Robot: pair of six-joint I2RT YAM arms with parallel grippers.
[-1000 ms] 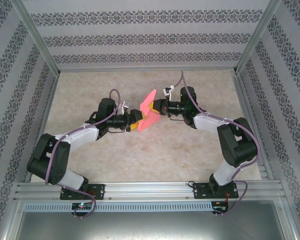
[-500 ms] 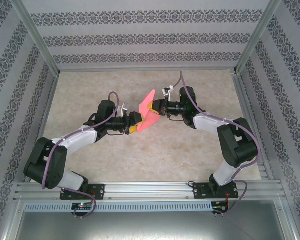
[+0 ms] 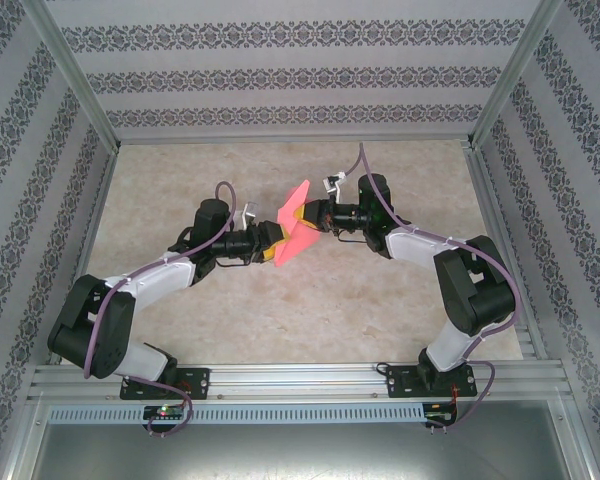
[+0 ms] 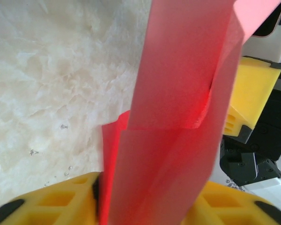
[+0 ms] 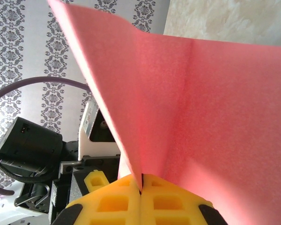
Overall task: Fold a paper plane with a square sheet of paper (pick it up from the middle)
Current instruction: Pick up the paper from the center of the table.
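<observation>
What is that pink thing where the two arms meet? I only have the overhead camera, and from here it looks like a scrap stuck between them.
Observer: It is the sheet of paper. The right wrist camera shows the right gripper shut tight on one edge, with the sheet fanning out from the seam.
Operator: Is the other arm holding it too?
Observer: In the left wrist camera the left gripper straddles the paper. It is not pinching it yet.
Operator: Has it been folded at all?
Observer: Yes. The left wrist camera shows one layer lying over another, with a folded edge running across the sheet.
</observation>
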